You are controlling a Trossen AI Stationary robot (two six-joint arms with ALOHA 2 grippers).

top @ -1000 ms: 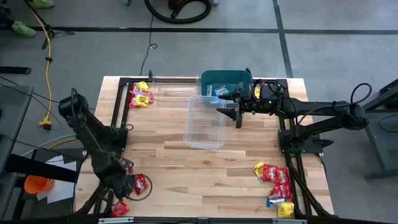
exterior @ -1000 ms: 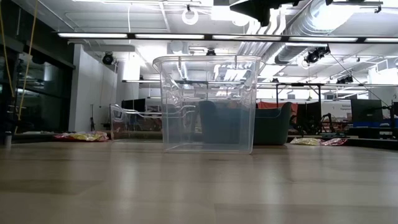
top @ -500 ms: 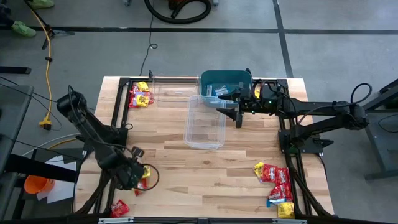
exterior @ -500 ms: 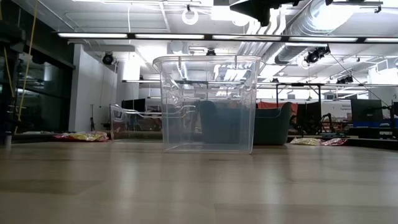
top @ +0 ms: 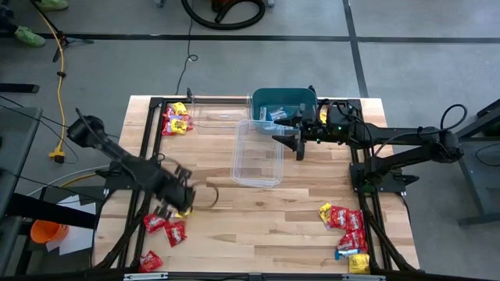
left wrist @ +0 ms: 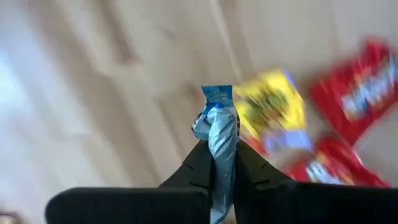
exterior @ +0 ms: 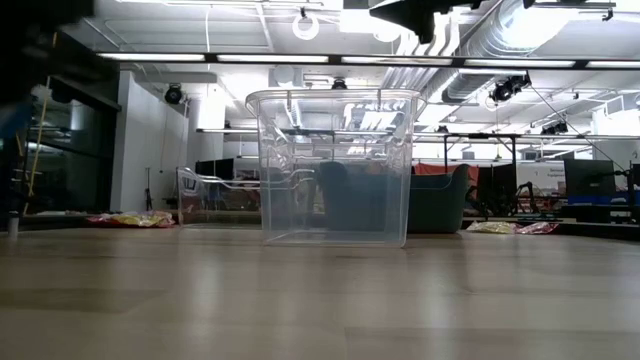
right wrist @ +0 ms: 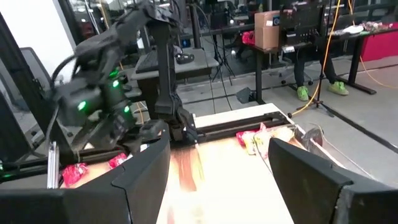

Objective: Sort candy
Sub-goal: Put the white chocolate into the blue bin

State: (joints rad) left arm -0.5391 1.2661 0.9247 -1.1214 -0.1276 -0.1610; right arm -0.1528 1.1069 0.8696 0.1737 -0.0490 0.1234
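Observation:
Candy lies in piles: red and yellow packets at the far left, red ones near left, a mixed pile near right. My left gripper hangs over the near-left table, shut on a light blue candy packet. Below it lie a yellow packet and red ones. My right gripper waits open and level between the teal bin and the clear tub. My left gripper pinches the light blue packet between its two fingers, which point down from above. The packet's crimped end sticks out past the fingertips. It is lifted clear of the table and of the candy below.
A second clear tub stands at the far edge beside the teal bin. Black frame rails run along both table sides. Bare wood lies in the near middle.
My left gripper has swung from the near-left corner toward the table's middle and far side, rising a little, with the blue packet between its fingers. Red packets it stood over now lie uncovered behind it.

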